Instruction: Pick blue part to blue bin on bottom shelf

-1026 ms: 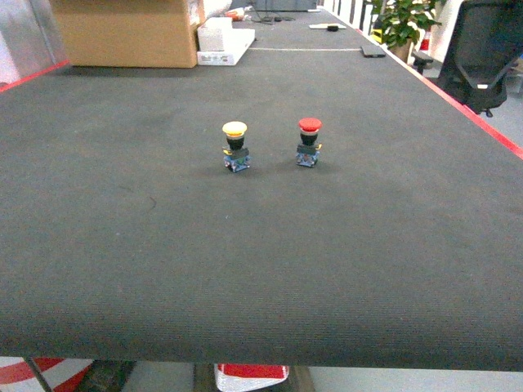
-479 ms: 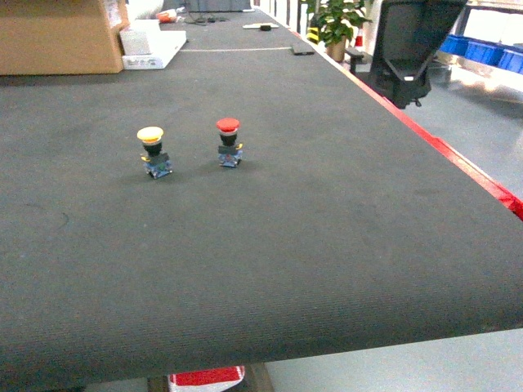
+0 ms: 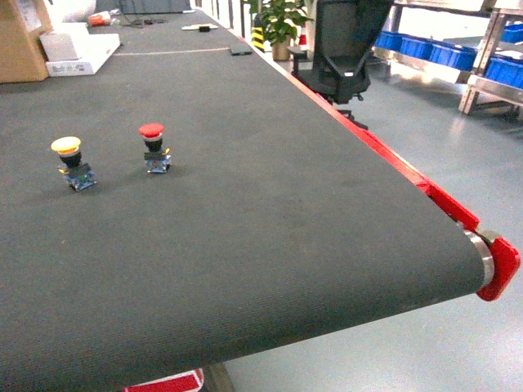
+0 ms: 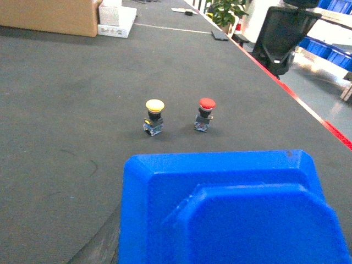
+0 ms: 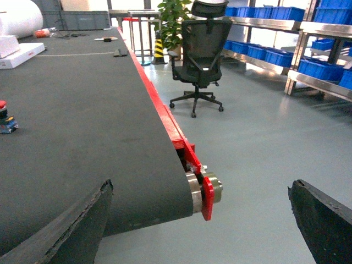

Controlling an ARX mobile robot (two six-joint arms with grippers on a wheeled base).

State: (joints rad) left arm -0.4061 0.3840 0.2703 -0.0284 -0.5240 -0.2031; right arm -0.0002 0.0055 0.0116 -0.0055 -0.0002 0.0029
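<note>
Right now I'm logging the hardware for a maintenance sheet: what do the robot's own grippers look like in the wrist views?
Only the right gripper shows: two dark, matte black fingers with rough, ragged-looking edges at the lower corners, set wide apart. No cables or markings are visible. In the left wrist view a blue part fills the foreground and hides the left gripper.

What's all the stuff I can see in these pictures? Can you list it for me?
Belt: one, dark grey, long, red-edged, fills the foreground.
Yellow button: one, yellow cap, upright on the belt, left.
Red button: one, red cap, upright on the belt, right of the yellow one, apart.
Cardboard box: one, brown, far end of the belt.
White box: one, flat, beside the cardboard box.
Office chair: one, black, on the floor beyond the belt.
Plant: one, green, behind the chair.
Blue bins: several, on metal shelves, right.
Blue part: one, fills the left wrist view.
Right gripper: fingers black, apart.
</note>
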